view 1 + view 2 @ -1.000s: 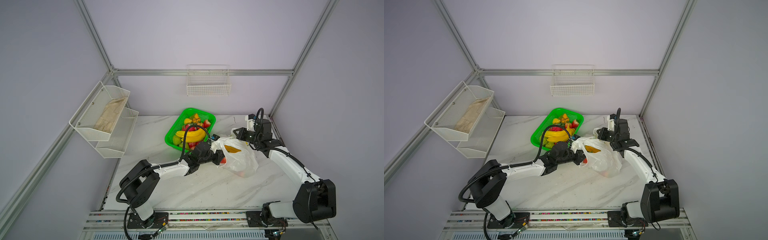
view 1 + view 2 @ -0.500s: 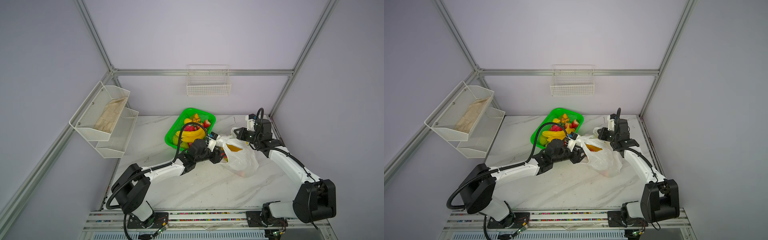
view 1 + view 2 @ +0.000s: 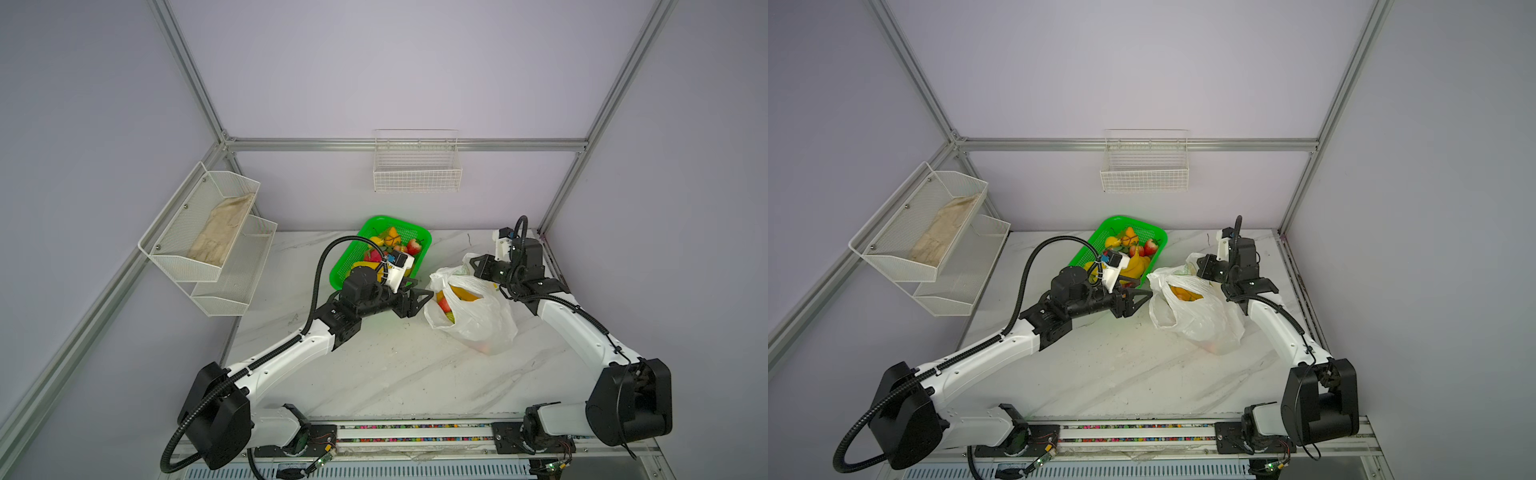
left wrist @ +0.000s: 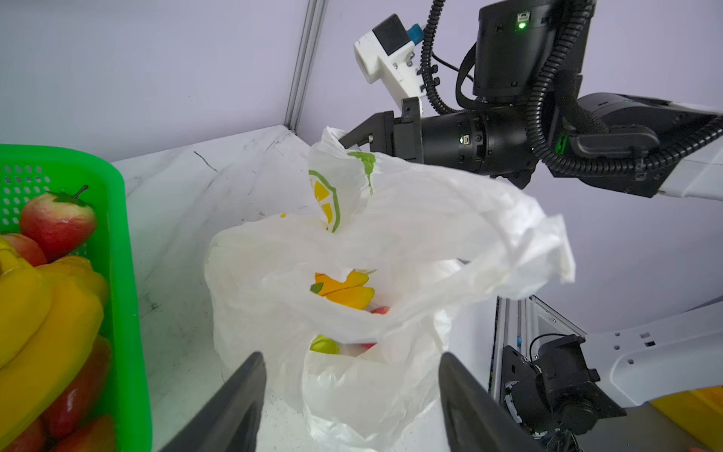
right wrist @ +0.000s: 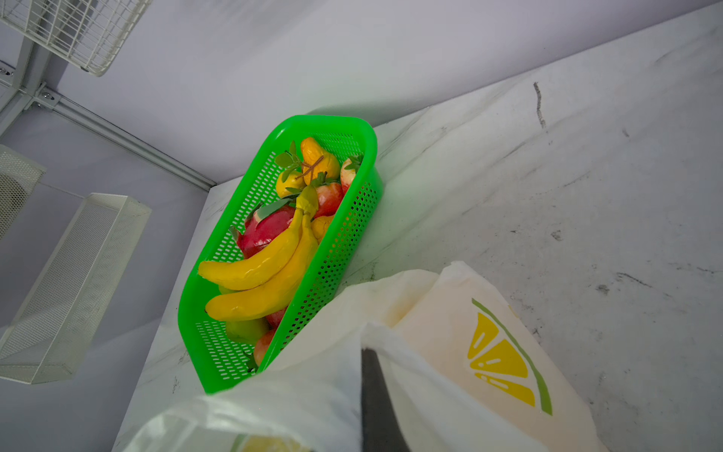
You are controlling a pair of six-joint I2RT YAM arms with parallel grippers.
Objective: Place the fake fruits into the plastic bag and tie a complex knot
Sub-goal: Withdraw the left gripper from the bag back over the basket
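The plastic bag (image 3: 478, 324) is sitting on the desk (image 3: 395, 374); the right tool (image 4: 346, 141) is pinching its rim at twelve o'clock, and the left tool (image 4: 349, 358) is gaping empty at nine o'clock.

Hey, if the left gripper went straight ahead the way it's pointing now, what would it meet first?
The plastic bag. The left gripper, jaws open, points at its near wall, so it would likely press into plastic before any fruit inside; the gap is hard to judge.
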